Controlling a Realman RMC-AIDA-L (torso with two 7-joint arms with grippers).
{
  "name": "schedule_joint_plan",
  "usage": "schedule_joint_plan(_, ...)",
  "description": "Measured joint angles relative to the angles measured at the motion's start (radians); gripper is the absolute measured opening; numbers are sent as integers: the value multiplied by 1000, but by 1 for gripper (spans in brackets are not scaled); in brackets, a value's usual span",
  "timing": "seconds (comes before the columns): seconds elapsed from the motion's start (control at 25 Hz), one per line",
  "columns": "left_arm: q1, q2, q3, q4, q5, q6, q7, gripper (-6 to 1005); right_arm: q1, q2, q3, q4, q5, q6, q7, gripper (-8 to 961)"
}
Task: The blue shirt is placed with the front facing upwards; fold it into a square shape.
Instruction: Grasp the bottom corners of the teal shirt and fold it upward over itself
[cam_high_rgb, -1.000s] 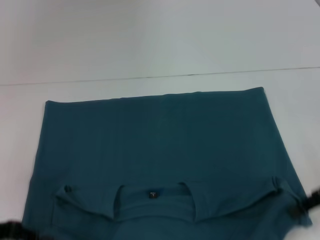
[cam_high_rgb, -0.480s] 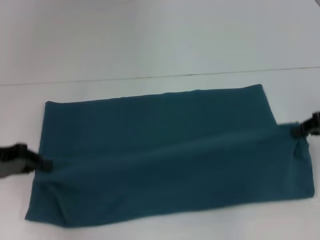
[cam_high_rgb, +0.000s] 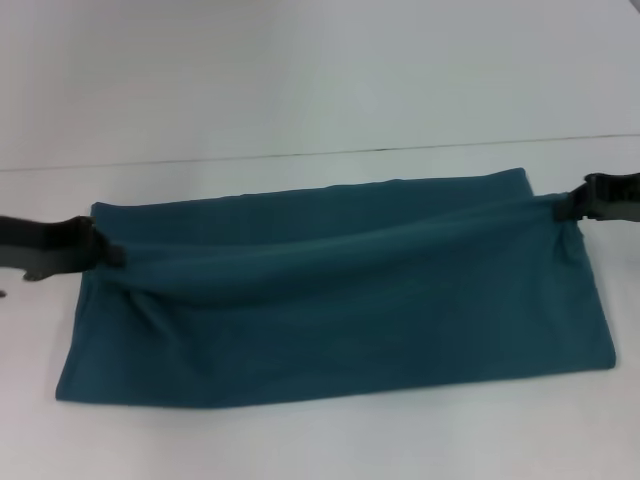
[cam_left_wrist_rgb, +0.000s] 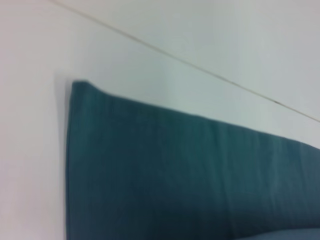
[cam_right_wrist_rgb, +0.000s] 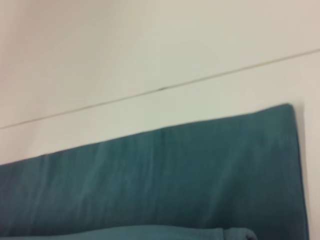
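The blue shirt (cam_high_rgb: 340, 300) lies on the white table as a wide plain teal band, with no print or collar showing. Its near layer is lifted and stretched between both grippers, sagging in the middle. My left gripper (cam_high_rgb: 112, 252) is shut on the shirt's left edge. Over on the right edge my right gripper (cam_high_rgb: 562, 208) pinches the cloth, close to the far corner. Flat teal cloth with the far left corner fills the left wrist view (cam_left_wrist_rgb: 175, 170). In the right wrist view the cloth (cam_right_wrist_rgb: 165, 180) shows its far right corner.
A thin dark seam (cam_high_rgb: 330, 153) crosses the white table (cam_high_rgb: 320, 70) just beyond the shirt's far edge. The shirt's near edge lies close to the table's front.
Both grippers have carried the near part of the shirt up and away from me, folding the collar end over. The held edge now hangs close to the far edge.
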Motion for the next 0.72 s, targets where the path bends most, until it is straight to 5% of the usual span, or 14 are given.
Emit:
schedule_joint_plan(0.44,-64,-1,30,-59,0,-187,-1,40,71,12,-108,152,-2,282,5,86)
schedule_joint_plan(0.72,-59,-33,36,-66,0,-346,13,39,111,29,-178,223,-3,448,27,86)
